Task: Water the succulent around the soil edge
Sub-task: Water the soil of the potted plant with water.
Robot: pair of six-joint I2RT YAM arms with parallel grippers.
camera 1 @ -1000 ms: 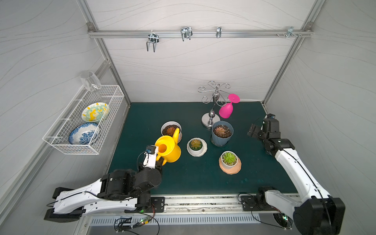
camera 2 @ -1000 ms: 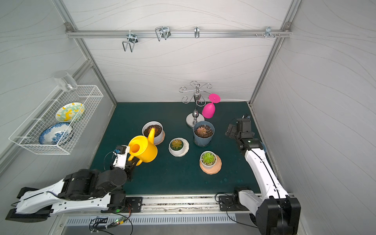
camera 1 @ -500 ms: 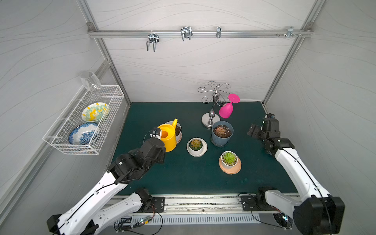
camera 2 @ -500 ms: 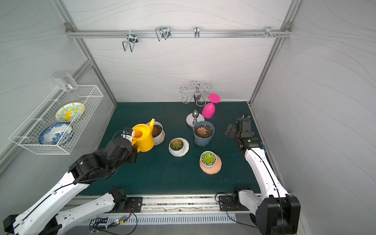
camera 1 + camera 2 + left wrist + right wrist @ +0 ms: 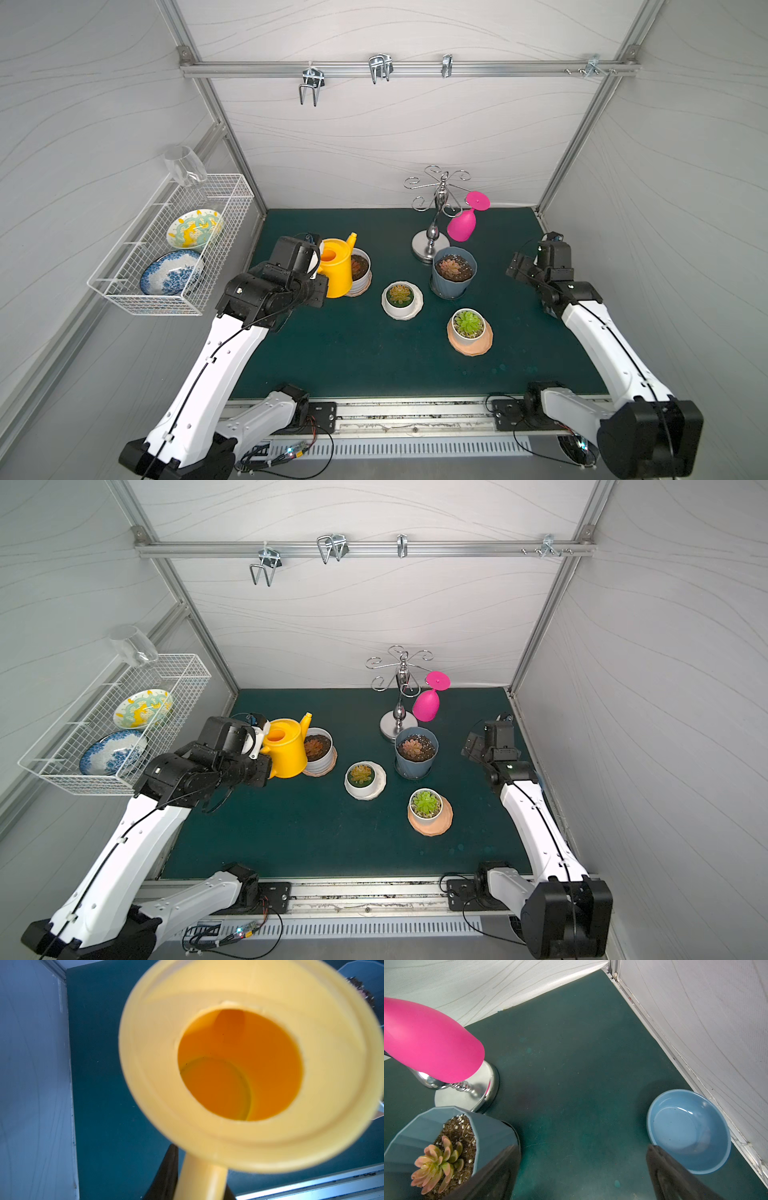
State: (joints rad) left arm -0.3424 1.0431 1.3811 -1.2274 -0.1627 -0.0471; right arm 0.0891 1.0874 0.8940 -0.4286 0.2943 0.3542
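My left gripper (image 5: 316, 266) is shut on the handle of a yellow watering can (image 5: 337, 272), which stands upright with its spout pointing up and back. In the left wrist view I look down into the can (image 5: 239, 1064), and the dark fingers (image 5: 166, 1174) clamp the handle. Right beside the can is a white ribbed pot (image 5: 362, 279) with a brownish succulent (image 5: 316, 746) in dark soil. My right gripper (image 5: 519, 270) is open near the right wall, with nothing between its fingers (image 5: 500, 1167).
Three more potted succulents stand mid-table: a white pot (image 5: 401, 301), a blue-grey pot (image 5: 453, 282) and a white pot on a terracotta saucer (image 5: 469, 345). A metal stand (image 5: 432, 245) holds a pink glass (image 5: 462, 227). A blue bowl (image 5: 687, 1132) lies by the right wall. A wire basket (image 5: 124, 286) hangs left.
My left arm has risen and carried the watering can from the front left toward the back, up beside the white ribbed pot. The right arm has not moved.
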